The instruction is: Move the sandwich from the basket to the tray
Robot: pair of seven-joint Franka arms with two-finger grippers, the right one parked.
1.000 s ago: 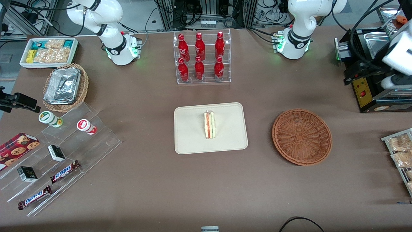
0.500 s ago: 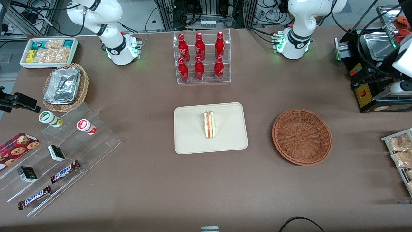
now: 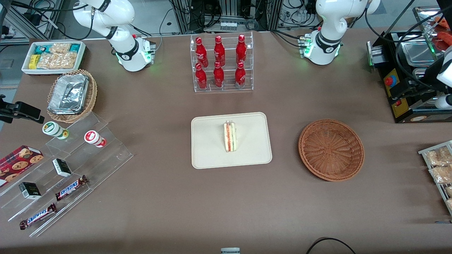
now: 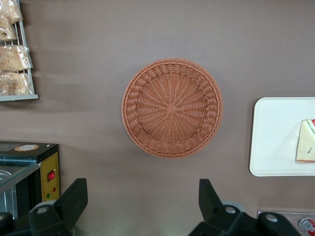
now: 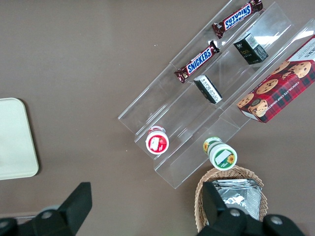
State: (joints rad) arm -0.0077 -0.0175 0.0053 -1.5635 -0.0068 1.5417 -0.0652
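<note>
The sandwich (image 3: 230, 137), a pale wedge with a red-orange filling stripe, rests on its edge on the cream tray (image 3: 208, 148) at mid-table. Its corner also shows in the left wrist view, as does the sandwich (image 4: 306, 147) on the tray (image 4: 270, 142). The reddish-brown wicker basket (image 3: 331, 150) stands beside the tray toward the working arm's end, with nothing in it (image 4: 172, 107). My gripper (image 4: 141, 189) hangs high over the table, near the basket, with the black machine off to one side. It is open, with only bare tabletop between its fingers.
An acrylic rack of red bottles (image 3: 221, 63) stands farther from the camera than the tray. A black machine (image 3: 406, 102) and a rack of snack bags (image 3: 438, 169) sit at the working arm's end. Acrylic steps with snacks (image 3: 70, 165) and a foil-tray basket (image 3: 70, 95) lie toward the parked arm's end.
The working arm has drawn back toward the table's end. The sandwich, tray and basket have not moved.
</note>
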